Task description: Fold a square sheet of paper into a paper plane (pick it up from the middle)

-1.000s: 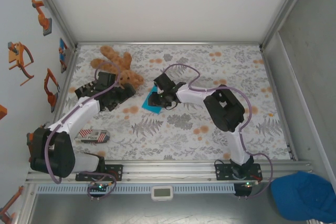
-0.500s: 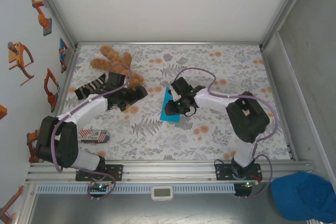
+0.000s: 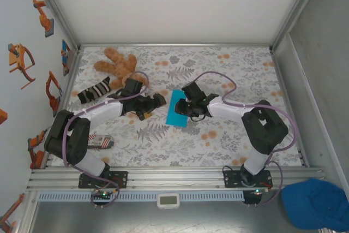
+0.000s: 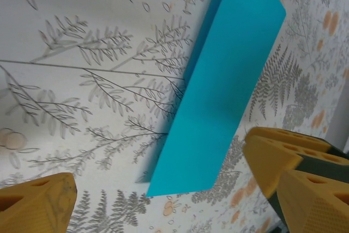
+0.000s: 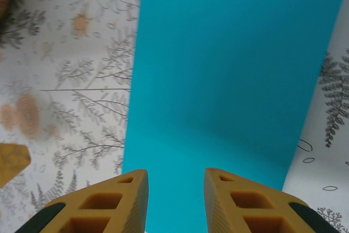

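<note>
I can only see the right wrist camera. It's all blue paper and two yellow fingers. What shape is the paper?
Observer: From above, the square sheet of paper looks like a long narrow rectangle, not a square.
Operator: Where is the other arm?
Observer: The left pincer sits just to the left of the paper, and it is open wide.
</note>
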